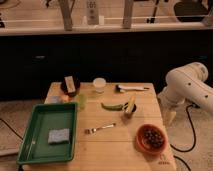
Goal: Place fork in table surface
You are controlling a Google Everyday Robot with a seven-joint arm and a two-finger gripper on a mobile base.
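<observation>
The fork [100,128] is a slim silver piece lying flat on the table surface [115,152], near its middle, with the tines toward the green tray. The table surface is a light wooden top with plank seams and a small dark logo at its near right corner. My gripper [169,116] hangs at the end of the white arm, just off the table's right edge and well to the right of the fork. It points down, stands open and holds nothing.
A green tray [28,135] holding a blue sponge [59,135] fills the left side. An orange bowl [151,138] with dark contents sits front right. Behind the fork are a green pod [112,106], a yellow item [130,104], a white cup [99,84] and a white-handled utensil [133,88].
</observation>
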